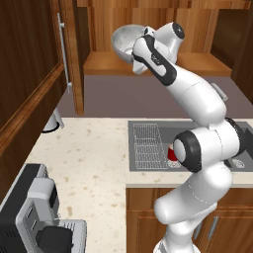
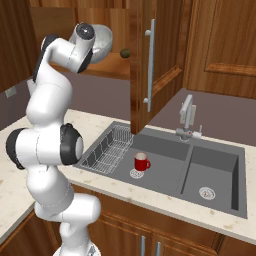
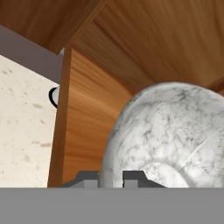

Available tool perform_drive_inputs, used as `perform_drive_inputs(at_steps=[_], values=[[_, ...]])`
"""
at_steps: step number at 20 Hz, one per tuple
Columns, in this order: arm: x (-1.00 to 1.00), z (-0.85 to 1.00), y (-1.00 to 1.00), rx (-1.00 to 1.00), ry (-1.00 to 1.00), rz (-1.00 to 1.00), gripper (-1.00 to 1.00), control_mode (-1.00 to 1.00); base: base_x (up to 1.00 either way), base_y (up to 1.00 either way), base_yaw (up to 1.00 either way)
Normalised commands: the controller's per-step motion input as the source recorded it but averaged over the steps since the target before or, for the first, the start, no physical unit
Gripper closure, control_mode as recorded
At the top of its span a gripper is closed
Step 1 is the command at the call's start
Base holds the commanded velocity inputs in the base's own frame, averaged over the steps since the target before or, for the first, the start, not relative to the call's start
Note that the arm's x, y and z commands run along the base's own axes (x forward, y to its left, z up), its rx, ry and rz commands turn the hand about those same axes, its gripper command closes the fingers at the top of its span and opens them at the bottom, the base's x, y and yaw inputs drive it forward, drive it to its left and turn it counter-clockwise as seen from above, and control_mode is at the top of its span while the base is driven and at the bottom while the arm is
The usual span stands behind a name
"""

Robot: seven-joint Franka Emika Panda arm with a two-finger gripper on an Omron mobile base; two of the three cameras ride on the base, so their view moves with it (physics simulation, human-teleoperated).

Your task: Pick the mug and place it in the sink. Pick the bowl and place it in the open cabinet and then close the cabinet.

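One mug [image 2: 142,162], glossy red with a white inside, stands upright in the left basin of the sink [image 2: 220,197], at about 6 o'clock from the open cabinet in the right base view. It sits just beside a round drain, its handle toward 3 o'clock. A white wire rack [image 2: 107,151] lies in the sink at 9 o'clock of the mug, close but apart. In the left base view the mug [image 1: 172,152] is half hidden behind the arm's dark joint.

Nearest the base in the left base view, a grey and black appliance [image 1: 34,212] occupies the speckled counter [image 1: 94,158] at 7 o'clock.

Farther back, a faucet [image 2: 186,119] rises behind the sink at 1 o'clock of the mug.

Arm reaches up and away. The gripper [image 3: 110,178] holds the bowl [image 3: 168,135]: in the hand view one dark fingertip shows on each side of the bowl's rim, closed on it. The bowl, speckled grey-white, is tilted on its side, its hollow inside toward the hand camera.

In the left base view the bowl [image 1: 123,41] hangs at 12 o'clock, level with the cabinet [image 1: 163,64] shelf; whether it touches the shelf cannot be told. The cabinet door [image 2: 155,65] stands open, its long metal handle [image 2: 149,67] vertical. A small dark object [image 2: 125,52] rests on the shelf at 3 o'clock of the bowl in the right base view.
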Motion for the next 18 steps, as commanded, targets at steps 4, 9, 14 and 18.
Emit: perform_drive_inputs(at_steps=[4,9,14,18], values=[[0.0,-0.39,0.04,0.04,0.0,0.0,-1.0,-1.0,0.0,0.0,0.0],[0.09,-0.08,0.0,0.01,0.0,0.0,-1.0,-1.0,0.0,0.0,0.0],[0.08,0.2,0.0,0.0,-0.04,0.0,-1.0,-1.0,0.0,0.0,0.0],[0.01,0.39,0.0,0.0,-0.09,0.0,-1.0,-1.0,0.0,0.0,0.0]])
